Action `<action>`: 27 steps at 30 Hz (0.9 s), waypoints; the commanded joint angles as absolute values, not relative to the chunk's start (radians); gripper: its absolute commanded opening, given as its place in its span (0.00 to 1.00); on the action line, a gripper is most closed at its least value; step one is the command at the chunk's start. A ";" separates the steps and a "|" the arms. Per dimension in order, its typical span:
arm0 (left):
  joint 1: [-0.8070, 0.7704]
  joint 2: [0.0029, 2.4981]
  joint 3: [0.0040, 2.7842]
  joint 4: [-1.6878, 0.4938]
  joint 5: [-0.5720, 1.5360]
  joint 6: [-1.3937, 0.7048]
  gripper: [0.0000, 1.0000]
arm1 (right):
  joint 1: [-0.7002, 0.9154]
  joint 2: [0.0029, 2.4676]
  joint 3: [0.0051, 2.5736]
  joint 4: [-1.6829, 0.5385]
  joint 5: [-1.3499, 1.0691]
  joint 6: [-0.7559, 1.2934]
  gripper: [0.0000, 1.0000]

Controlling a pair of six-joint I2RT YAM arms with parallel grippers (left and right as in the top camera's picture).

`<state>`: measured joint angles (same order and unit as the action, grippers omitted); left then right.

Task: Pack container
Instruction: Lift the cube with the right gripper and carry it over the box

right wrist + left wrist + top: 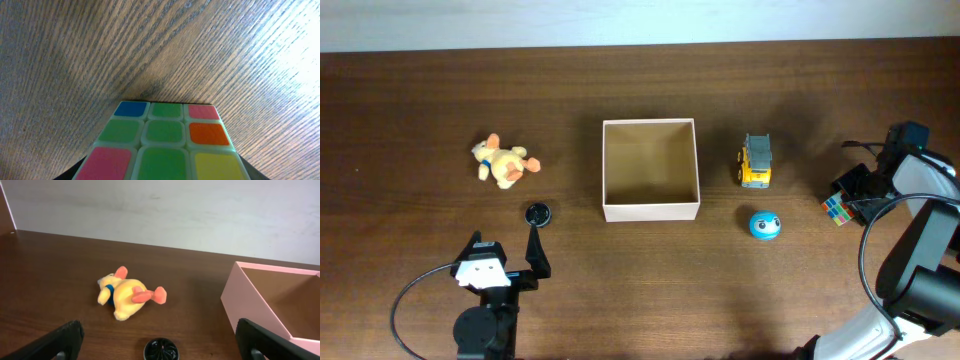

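Container [651,211] sits mid-tabletop [420,100], open side up. My left claw [504,240] hangs off its near-left corner, fingers spread wide apart. Far right, my right claw [845,198] is clamped on the puzzle cube [165,132].

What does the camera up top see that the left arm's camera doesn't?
Only the overhead view: the yellow truck, the blue ball and the colourful cube, all to the right of the box. Only the left wrist view: no extra toy, just a low, side-on look at things. Both: the plush duck, the small black round thing, the cardboard box and the open left gripper.
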<state>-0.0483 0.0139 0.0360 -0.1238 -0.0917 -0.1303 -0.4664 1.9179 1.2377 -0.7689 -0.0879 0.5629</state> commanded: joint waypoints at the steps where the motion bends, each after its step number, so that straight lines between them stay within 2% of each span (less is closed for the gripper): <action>1: -0.046 0.006 0.031 -0.122 -0.078 -0.114 0.99 | -0.472 1.921 1.229 -0.770 -0.079 0.553 0.57; 13: -0.046 0.006 0.031 -0.122 -0.078 -0.115 0.99 | -0.471 1.915 1.304 -0.838 -0.098 0.473 0.57; 27: -0.046 0.006 0.031 -0.122 -0.078 -0.114 0.99 | -0.415 1.913 1.676 -1.061 -0.102 0.241 0.57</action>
